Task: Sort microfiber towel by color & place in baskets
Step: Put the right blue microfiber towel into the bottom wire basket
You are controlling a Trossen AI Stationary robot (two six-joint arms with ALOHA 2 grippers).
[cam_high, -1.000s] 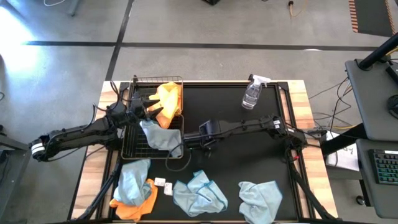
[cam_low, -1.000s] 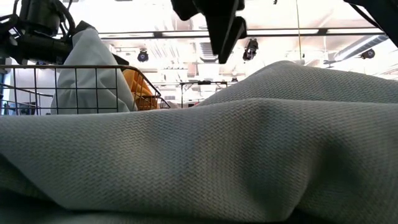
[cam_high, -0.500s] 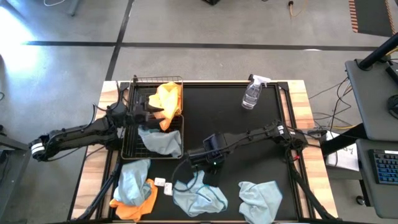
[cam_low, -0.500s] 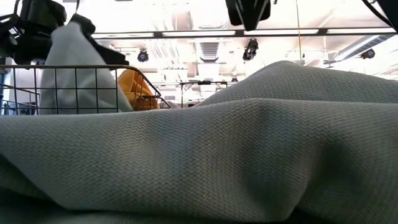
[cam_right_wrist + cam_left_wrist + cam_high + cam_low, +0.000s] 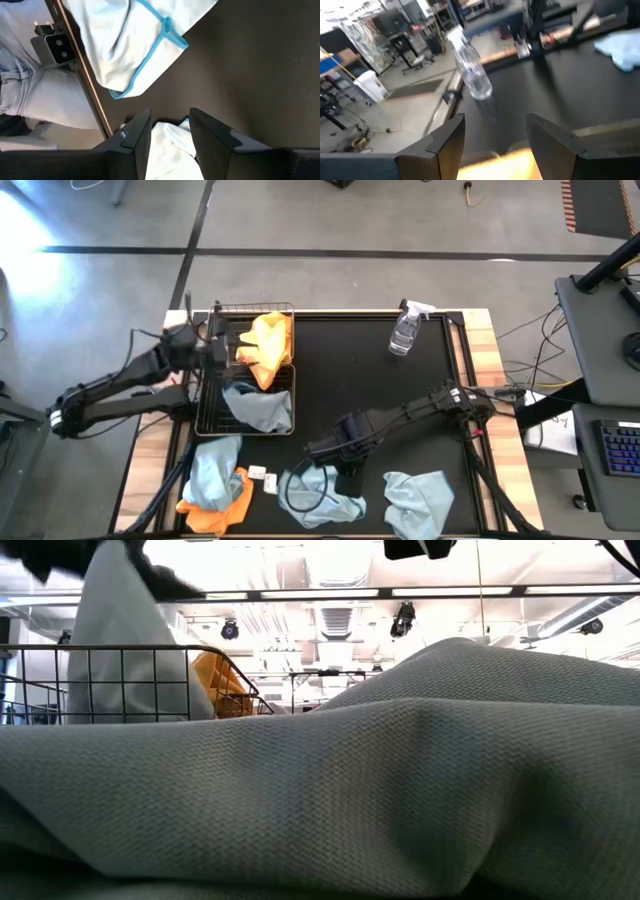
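Right claw (image 5: pixel 322 463) drops onto blue-grey towel (image 5: pixel 318 498) at table (image 5: pixel 380 395) front; left claw (image 5: pixel 232 352) pulls back.
We see left fingers apart, empty; right fingers apart around a towel fold. Orange towel (image 5: pixel 266 345) and blue towel (image 5: pixel 258 408) sit in baskets (image 5: pixel 215 420).

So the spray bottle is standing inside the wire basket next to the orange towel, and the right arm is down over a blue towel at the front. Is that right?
Not quite. In the high view the spray bottle stands on the bare black table, well apart from the basket. The rest holds: the orange towel is in the basket, and the right gripper is down over a blue towel at the front.
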